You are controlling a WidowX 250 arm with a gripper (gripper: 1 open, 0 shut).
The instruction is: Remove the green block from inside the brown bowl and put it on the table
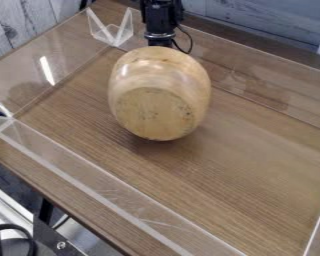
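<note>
Brown wood-grain table (pixel 243 185); brown bowl (pixel 160 97) tipped before the narrowed gripper (pixel 160 38), grip on it unconfirmed; green block hidden from view; emptying apparently underway, block's release to be checked next.

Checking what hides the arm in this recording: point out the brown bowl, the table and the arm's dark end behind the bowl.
brown bowl (pixel 159 97), camera view, on its rounded outside
table (pixel 243 190), camera view, on bare wood-grain top
arm's dark end (pixel 160 18), camera view, on its upper visible part
</note>
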